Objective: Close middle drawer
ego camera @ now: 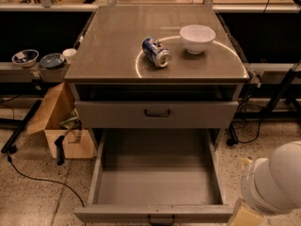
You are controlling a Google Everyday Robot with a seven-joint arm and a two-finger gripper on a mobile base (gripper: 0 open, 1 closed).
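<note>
The middle drawer (155,173) is pulled far out toward me. Its long grey tray is bare inside. Its low front panel runs along the bottom edge of the view, with the small black bar handle (161,219) at its centre. Above it sits the taller-fronted grey drawer (117,114) with its black handle (157,113). My gripper is partly in view. Its pale fingers and my arm's white rounded body (277,182) show, at the bottom right, just right of the open drawer's front corner. The lowest drawer is hidden under the open one.
A blue can (156,52) lies on its side and a white bowl (197,37) stands on the cabinet top (108,46). An open cardboard box (59,121) stands on the floor to the left. Bowls (26,57) sit on a low shelf at the left. Cables run across the floor.
</note>
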